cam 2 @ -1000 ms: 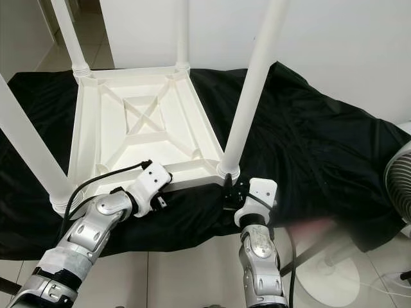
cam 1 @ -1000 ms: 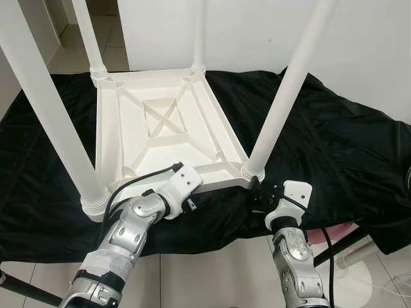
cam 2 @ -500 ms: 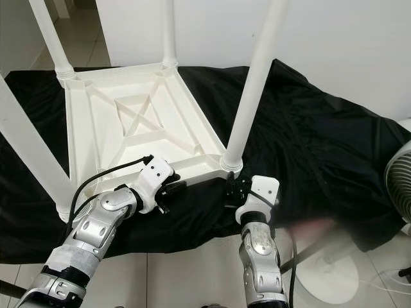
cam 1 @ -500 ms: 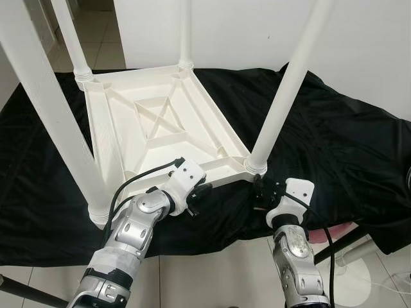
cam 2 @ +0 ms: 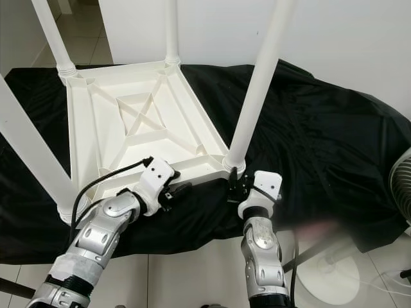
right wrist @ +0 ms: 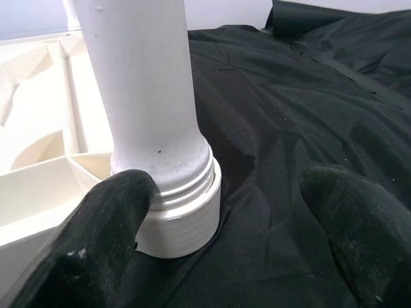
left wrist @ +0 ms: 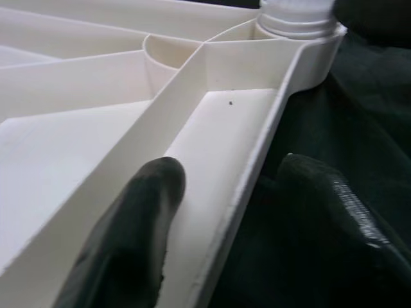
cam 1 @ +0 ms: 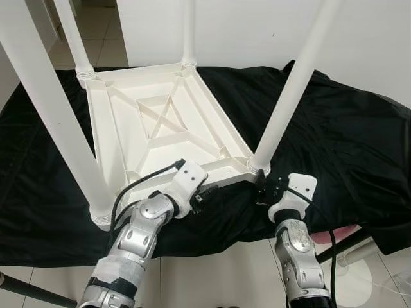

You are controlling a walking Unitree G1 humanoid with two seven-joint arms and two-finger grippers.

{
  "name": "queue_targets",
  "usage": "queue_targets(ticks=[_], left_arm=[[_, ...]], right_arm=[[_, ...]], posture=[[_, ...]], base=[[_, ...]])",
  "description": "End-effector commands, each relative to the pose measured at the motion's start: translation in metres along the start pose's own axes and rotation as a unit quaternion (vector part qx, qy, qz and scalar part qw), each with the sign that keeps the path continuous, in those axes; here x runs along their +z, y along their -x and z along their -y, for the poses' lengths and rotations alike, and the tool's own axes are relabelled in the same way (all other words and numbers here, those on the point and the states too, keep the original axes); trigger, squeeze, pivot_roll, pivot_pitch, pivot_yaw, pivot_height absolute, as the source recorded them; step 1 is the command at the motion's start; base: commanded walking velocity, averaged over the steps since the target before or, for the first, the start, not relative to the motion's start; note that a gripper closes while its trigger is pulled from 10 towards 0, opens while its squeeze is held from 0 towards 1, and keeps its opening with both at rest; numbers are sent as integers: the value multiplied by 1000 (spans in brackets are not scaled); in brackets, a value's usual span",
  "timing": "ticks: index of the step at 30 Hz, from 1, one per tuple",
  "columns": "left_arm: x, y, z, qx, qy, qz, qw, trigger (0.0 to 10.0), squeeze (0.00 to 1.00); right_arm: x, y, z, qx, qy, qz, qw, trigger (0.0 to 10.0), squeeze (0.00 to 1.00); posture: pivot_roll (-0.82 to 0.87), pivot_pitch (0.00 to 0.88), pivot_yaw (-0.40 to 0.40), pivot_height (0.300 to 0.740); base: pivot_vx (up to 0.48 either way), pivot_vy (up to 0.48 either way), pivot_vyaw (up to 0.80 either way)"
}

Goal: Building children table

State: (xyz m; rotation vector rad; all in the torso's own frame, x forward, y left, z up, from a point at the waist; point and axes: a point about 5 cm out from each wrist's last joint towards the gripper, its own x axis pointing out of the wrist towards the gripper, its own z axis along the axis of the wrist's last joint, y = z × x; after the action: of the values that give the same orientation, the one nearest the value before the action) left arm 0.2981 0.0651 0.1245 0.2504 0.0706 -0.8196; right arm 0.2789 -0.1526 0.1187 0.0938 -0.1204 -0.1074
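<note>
A white plastic children's table (cam 1: pixel 160 128) lies upside down on a black cloth (cam 1: pixel 347 141), its legs standing up. My left gripper (cam 1: pixel 204 194) is at the table's near rim, open. In the left wrist view one finger (left wrist: pixel 151 199) sits inside the rim's compartment and the other lies outside on the cloth, so my left gripper (left wrist: pixel 231 176) straddles the rim wall (left wrist: pixel 257 167). My right gripper (cam 1: pixel 264 189) is open at the foot of the near right leg (cam 1: pixel 289 96). One finger (right wrist: pixel 115 212) touches the leg's threaded collar (right wrist: pixel 183 212); the other stands well clear of it.
The cloth-covered surface ends just in front of my arms, with tiled floor (cam 1: pixel 212 276) below. A fan (cam 2: pixel 401 186) and its round white base (cam 2: pixel 327 276) stand at the right. A white wall (cam 1: pixel 257 32) rises behind the table.
The view has shifted slightly. My left gripper has reached further along the near rim towards the right leg. The right gripper stays at the leg's foot.
</note>
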Motion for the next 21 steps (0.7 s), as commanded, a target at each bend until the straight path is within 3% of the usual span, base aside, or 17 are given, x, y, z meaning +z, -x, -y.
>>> queue_targets(ticks=[1, 2, 8, 12, 16, 17, 21], left_arm=[[-4, 2, 11, -23, -16, 2, 1000, 10000, 0], [0, 3, 16, -37, -34, 18, 999, 10000, 0], [8, 7, 24, -49, -48, 50, 996, 10000, 0], [17, 29, 38, -79, -38, 101, 991, 10000, 0], [16, 39, 38, -86, -29, 99, 991, 10000, 0], [14, 54, 39, -101, -25, 93, 990, 10000, 0], [14, 68, 39, -113, -26, 90, 989, 10000, 0]], right_arm=[[-3, 0, 1, -2, -1, -8, 1000, 10000, 0], [-3, -1, 1, -1, 0, -8, 1000, 10000, 0], [-3, -1, -1, 4, 2, -6, 1000, 10000, 0], [-2, -3, -2, 17, 9, 1, 1000, 10000, 0], [-1, -5, 0, 18, 11, 3, 1000, 10000, 0], [-1, -8, 2, 18, 12, 3, 1000, 10000, 0], [0, -11, 3, 20, 12, 4, 1000, 10000, 0]], posture=[[-60, 87, -39, 740], [-57, 92, -39, 740], [-55, 95, -39, 740], [-49, 103, -35, 740], [-44, 104, -35, 740], [-39, 106, -37, 740], [-27, 106, -41, 740]], base=[[0, 0, 0], [0, 0, 0], [0, 0, 0], [0, 0, 0], [0, 0, 0], [0, 0, 0], [0, 0, 0]])
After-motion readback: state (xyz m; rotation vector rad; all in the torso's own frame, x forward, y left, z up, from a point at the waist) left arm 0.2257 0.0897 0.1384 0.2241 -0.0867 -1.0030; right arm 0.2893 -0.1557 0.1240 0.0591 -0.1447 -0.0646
